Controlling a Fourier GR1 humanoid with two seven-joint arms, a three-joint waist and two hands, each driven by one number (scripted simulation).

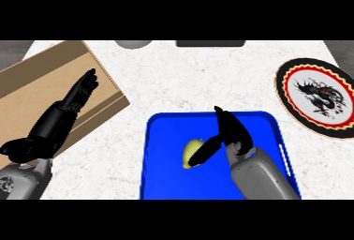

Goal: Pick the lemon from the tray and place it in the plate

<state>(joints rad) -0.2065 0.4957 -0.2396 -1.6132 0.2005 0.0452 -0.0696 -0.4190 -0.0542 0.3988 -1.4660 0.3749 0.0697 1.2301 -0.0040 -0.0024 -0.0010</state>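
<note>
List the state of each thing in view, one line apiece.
lemon: lying in the tray, thumb against it, not lifted.
blue tray: flat on the counter, holding the lemon.
plate: on the counter at the right, nothing on it.
cardboard box: at the left, partly under the left hand.
right hand: over the tray, fingers straight, open.
left hand: resting at the left, fingers straight, open.

White speckled counter (180,79) with tan cardboard box (41,89) at left, dark floor beyond.
</note>
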